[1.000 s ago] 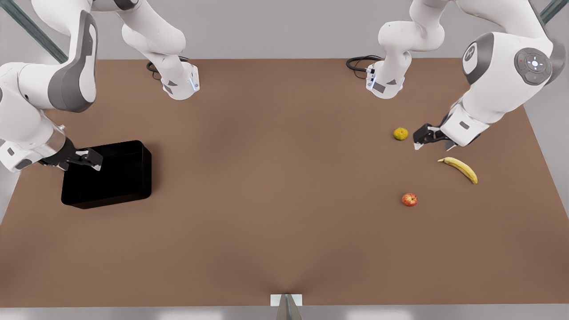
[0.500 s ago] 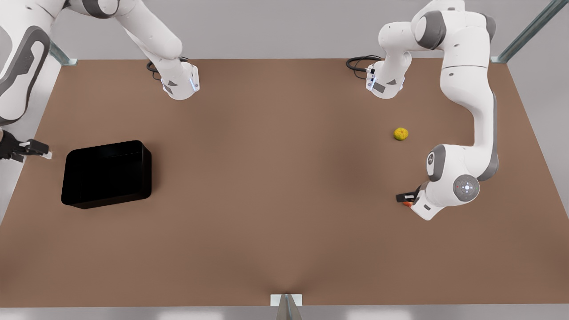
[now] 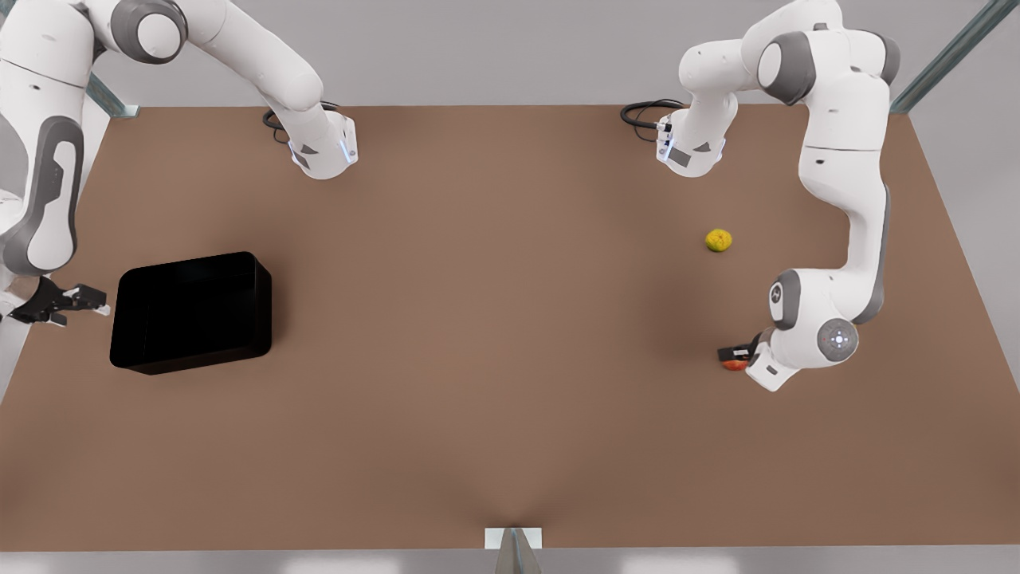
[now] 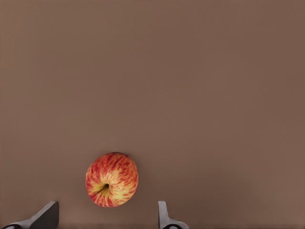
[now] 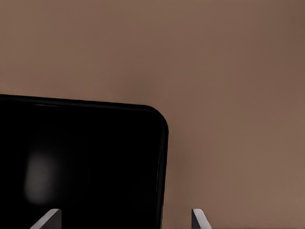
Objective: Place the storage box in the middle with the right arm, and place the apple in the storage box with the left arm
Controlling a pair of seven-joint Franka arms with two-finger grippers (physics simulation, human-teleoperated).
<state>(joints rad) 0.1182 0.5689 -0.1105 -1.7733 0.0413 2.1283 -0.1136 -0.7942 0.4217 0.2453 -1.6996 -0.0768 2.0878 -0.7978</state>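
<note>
The storage box (image 3: 191, 311), a glossy black bin, sits on the brown table at the front view's left. My right gripper (image 3: 94, 301) hovers open just outside the box's left wall. In the right wrist view its fingertips (image 5: 49, 218) straddle a rounded corner of the storage box (image 5: 81, 162). The apple (image 3: 735, 366) lies at the front view's right, mostly covered by my left gripper (image 3: 733, 355). In the left wrist view the red-yellow apple (image 4: 112, 179) rests on the table just ahead of the open left gripper (image 4: 105, 217).
A yellow-green bumpy fruit (image 3: 719, 240) lies on the table beside the left arm. Both arm bases (image 3: 323, 151) (image 3: 689, 151) stand at the table's far edge with black cables (image 3: 645, 113) beside them. Bare tabletop (image 3: 494, 319) spans the middle.
The left gripper swung from beside the yellow-green fruit down over the apple. The right gripper pulled off the box toward the table's left edge, then came back close to the box's wall.
</note>
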